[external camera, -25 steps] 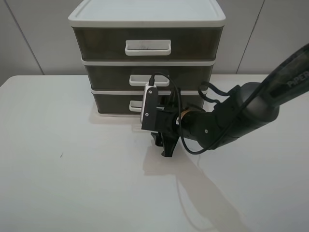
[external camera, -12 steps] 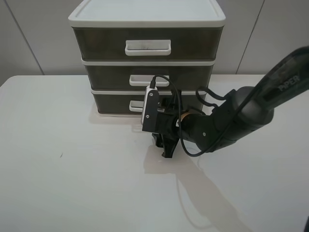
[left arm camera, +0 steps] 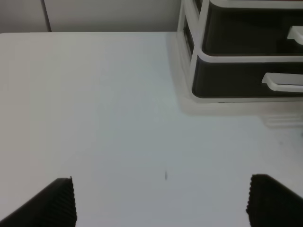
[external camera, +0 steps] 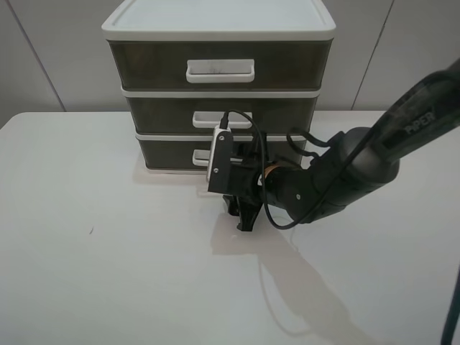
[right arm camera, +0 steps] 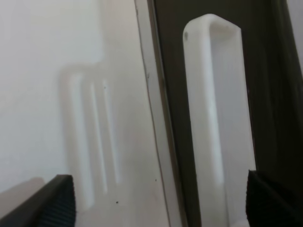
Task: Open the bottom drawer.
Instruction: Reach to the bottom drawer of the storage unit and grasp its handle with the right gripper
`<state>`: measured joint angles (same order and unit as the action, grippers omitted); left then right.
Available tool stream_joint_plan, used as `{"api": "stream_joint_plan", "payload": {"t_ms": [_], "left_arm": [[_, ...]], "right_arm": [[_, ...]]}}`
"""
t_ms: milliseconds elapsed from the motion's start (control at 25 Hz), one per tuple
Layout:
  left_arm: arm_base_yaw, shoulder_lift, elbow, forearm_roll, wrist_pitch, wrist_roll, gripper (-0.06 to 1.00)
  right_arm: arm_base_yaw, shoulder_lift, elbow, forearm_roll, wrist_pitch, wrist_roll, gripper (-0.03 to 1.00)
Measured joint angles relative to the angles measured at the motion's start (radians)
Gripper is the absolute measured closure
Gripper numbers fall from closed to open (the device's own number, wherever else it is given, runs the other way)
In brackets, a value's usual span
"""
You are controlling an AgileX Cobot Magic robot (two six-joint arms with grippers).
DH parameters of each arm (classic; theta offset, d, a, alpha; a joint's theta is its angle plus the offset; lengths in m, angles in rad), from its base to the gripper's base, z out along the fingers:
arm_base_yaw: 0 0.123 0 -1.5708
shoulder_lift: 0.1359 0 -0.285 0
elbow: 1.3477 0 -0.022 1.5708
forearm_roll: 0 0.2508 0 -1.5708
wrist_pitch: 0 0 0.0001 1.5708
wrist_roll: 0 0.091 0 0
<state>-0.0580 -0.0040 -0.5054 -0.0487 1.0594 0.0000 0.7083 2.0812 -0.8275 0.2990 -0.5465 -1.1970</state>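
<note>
The white-framed three-drawer unit stands at the back of the table. The bottom drawer is smoky brown and sits shut, flush with the frame. Its white loop handle is partly hidden behind my right wrist camera. My right gripper is open, turned on its side, low over the table just in front of that drawer. The right wrist view shows the handle close up, ahead of the open gripper and untouched. My left gripper is open and empty, well back from the bottom drawer.
The middle drawer and the taller top drawer are shut above it. The right arm stretches in from the right edge with looped cables. The white table meets a grey wall behind the unit.
My right gripper has crept slightly left and closer to the bottom drawer's front. The drawers have not moved.
</note>
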Motion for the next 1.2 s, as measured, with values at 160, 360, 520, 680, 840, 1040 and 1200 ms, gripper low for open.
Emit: {"api": "stream_joint_plan", "payload": {"t_ms": [160, 360, 520, 680, 840, 1040, 1200], "left_arm": [[0.0, 0.0, 0.0, 0.0, 0.0, 0.0, 0.2], [0.0, 0.0, 0.0, 0.0, 0.0, 0.0, 0.2], [0.0, 0.0, 0.0, 0.0, 0.0, 0.0, 0.2], [0.0, 0.0, 0.0, 0.0, 0.0, 0.0, 0.2], [0.0, 0.0, 0.0, 0.0, 0.0, 0.0, 0.2], [0.0, 0.0, 0.0, 0.0, 0.0, 0.0, 0.2], [0.0, 0.0, 0.0, 0.0, 0.0, 0.0, 0.2]], "right_arm": [[0.0, 0.002, -0.009, 0.0, 0.005, 0.0, 0.33], [0.0, 0.009, -0.01, 0.002, 0.002, 0.0, 0.46], [-0.001, 0.009, -0.016, 0.008, -0.014, 0.0, 0.63], [-0.003, 0.009, -0.017, 0.013, -0.037, -0.001, 0.8], [-0.003, 0.009, -0.017, 0.01, -0.037, -0.013, 0.84], [-0.003, 0.009, -0.017, 0.01, -0.037, -0.016, 0.85], [-0.003, 0.009, -0.017, 0.01, -0.036, -0.016, 0.85]]}}
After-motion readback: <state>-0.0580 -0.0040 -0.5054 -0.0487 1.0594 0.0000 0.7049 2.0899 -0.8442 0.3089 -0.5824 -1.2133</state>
